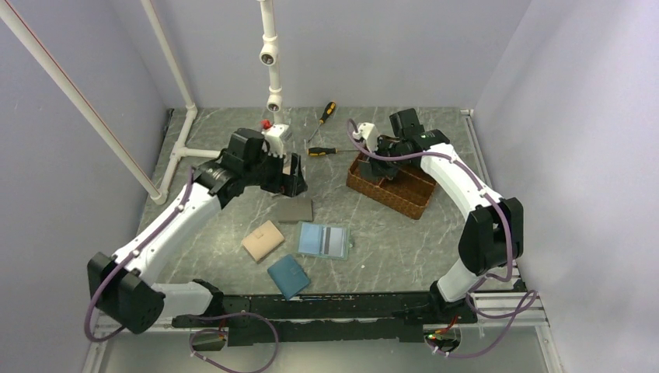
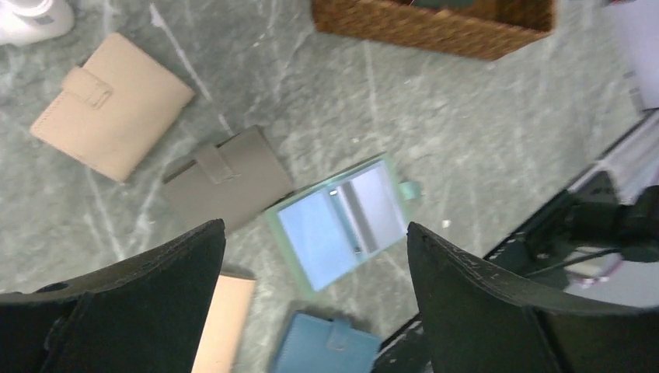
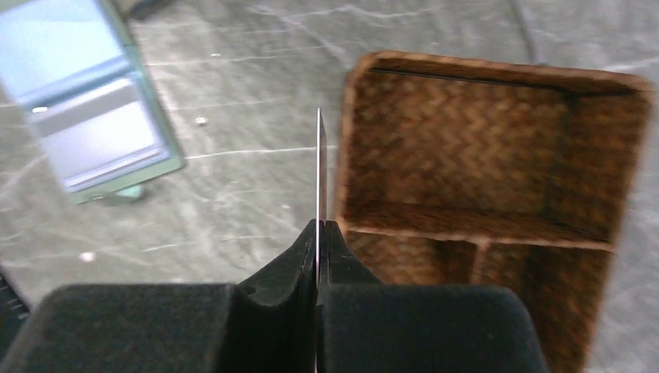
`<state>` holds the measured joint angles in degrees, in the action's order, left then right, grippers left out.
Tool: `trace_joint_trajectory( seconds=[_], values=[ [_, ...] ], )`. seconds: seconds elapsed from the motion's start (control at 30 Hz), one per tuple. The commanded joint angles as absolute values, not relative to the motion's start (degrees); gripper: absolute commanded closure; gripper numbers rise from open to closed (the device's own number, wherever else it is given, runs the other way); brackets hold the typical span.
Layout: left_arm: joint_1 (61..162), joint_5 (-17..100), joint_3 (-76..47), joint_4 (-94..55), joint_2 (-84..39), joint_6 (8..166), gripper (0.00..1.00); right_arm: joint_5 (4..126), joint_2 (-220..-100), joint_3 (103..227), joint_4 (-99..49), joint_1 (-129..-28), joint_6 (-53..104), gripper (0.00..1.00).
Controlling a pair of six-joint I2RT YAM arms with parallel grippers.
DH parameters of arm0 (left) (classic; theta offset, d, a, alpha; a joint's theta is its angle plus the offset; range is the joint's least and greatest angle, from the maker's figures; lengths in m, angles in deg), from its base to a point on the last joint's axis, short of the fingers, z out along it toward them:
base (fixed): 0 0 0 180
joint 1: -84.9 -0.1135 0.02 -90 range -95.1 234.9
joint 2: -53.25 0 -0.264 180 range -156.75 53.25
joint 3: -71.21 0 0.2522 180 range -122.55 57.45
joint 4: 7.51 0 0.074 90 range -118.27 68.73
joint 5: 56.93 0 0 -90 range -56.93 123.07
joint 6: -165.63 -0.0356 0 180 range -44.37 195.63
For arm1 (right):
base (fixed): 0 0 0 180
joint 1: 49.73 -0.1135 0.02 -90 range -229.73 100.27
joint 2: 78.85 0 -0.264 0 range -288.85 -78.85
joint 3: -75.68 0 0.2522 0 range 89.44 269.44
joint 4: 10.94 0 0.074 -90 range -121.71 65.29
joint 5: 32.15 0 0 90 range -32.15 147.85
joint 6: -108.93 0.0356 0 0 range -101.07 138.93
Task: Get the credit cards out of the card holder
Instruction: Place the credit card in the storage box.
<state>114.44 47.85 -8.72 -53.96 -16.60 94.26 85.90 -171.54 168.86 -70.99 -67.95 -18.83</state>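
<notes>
We see a grey-green marbled table (image 1: 388, 256) bearing a brown woven basket (image 3: 497, 71) at right, the sage-green card holder (image 1: 324, 240) lying open at centre, long axis left-to-right, the left gripper (image 2: 309, 233) spread wide, and the right gripper (image 3: 318, 233) clamping a thin credit card (image 3: 319, 179) edge-on, pointing straight outward beside the basket's rim.

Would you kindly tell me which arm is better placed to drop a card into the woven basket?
Right. The right gripper has its jaws shut on a thin card, seen edge-on, beside the rim of the basket. The left gripper hangs open and empty above the card holder, away from the basket.
</notes>
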Motion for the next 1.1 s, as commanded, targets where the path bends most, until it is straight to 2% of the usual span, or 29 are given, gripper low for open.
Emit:
trace_joint_trajectory(
  seconds=[0.0, 0.23, 0.57, 0.67, 0.73, 0.77, 0.9, 1.07],
  values=[
    [114.2, 44.0, -9.9, -59.8, -21.0, 82.5, 0.09, 73.2, -171.6, 171.9, -61.7, -68.1, -23.8, 1.00],
    [113.9, 39.3, -4.6, -55.7, -18.4, 80.3, 0.08, 63.0, -178.3, 169.9, -52.6, -68.1, -37.7, 1.00],
    [113.5, 37.7, -2.5, -54.6, -15.6, 79.6, 0.04, 55.9, -183.7, 164.5, -37.0, -67.9, -43.9, 0.98],
    [113.2, 37.5, -2.4, -54.3, -15.5, 79.6, 0.04, 54.9, -185.2, 163.4, -33.6, -67.7, -44.3, 0.87],
    [113.1, 37.5, -2.4, -54.4, -15.7, 79.6, 0.04, 55.0, -187.0, 164.3, -35.6, -67.7, -43.8, 0.62],
    [113.0, 37.5, -2.4, -54.5, -15.8, 79.6, 0.04, 56.8, -187.4, 165.6, -39.0, -67.6, -42.8, 0.54],
    [112.8, 37.2, -2.3, -54.4, -15.6, 79.6, 0.04, 68.0, -183.8, 167.5, -47.4, -66.5, -38.5, 0.44],
    [112.6, 38.3, -2.5, -54.3, -15.7, 79.7, 0.04, 75.0, -179.2, 169.3, -54.8, -65.2, -34.1, 0.43]
  ],
)
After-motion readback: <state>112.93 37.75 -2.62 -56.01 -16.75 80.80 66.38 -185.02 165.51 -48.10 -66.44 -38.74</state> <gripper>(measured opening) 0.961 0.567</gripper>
